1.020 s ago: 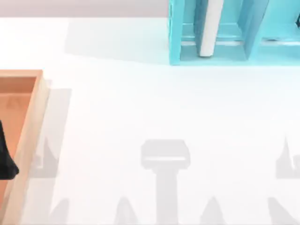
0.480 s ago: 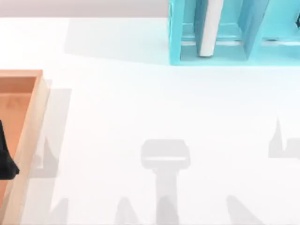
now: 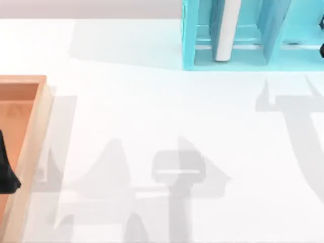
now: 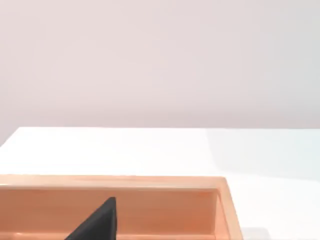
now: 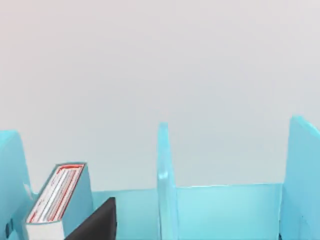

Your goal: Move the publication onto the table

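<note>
At nine o'clock on the table (image 3: 152, 111) you have the wooden tray (image 3: 30, 147), and the dark tip of your left gripper (image 3: 6, 172) sits over it; whether its fingers are spread or closed, you cannot tell. That arm looks parked, so leave it there.

Move your eye to twelve o'clock: the publication (image 3: 226, 30) stands on edge, leaning, inside the left compartment of the cyan shelf (image 3: 190, 45), not yet on the table. In the right wrist view the publication (image 5: 55, 197) tilts against a shelf wall, with a divider (image 5: 164, 175) just beside.

At two o'clock a sliver of your right gripper (image 3: 321, 50) shows at the frame's edge near the shelf; its finger state cannot be told either.

Your risks, as I judge them: the compartment is narrow, so a finger may strike the divider and shove the shelf. A pinch on a leaning book may slip, or drag it so it topples inside.
</note>
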Controlling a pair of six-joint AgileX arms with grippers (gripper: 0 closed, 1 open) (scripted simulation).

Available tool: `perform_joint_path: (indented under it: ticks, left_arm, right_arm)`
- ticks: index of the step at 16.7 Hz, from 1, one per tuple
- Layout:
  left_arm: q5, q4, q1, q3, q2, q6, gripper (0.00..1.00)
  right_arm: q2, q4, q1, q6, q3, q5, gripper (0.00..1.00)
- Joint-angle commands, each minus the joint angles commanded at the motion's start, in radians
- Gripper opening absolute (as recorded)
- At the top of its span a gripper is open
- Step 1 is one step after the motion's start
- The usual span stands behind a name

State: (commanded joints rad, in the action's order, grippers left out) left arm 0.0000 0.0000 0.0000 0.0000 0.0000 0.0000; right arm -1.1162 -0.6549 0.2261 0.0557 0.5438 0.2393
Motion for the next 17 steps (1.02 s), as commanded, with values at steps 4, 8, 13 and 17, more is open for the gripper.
perform_joint_path:
  ticks: [4, 8, 13, 17]
  left_arm:
    - [0.0, 0.0, 0.0, 0.0, 0.0, 0.0, 1.0]
    - [0.0, 0.0, 0.0, 0.0, 0.0, 0.0, 1.0]
    - [0.0, 0.0, 0.0, 0.0, 0.0, 0.0, 1.0]
    - [0.0, 0.0, 0.0, 0.0, 0.0, 0.0, 1.0]
  right_arm:
    - [-0.457, -0.198, 0.108, 0.013, 0.196, 0.122, 1.0]
    - [-0.83, -0.345, 0.206, 0.022, 0.354, 0.235, 1.0]
    - [-1.089, -0.426, 0.286, 0.025, 0.468, 0.328, 1.0]
    - [-1.118, -0.433, 0.296, 0.025, 0.481, 0.341, 1.0]
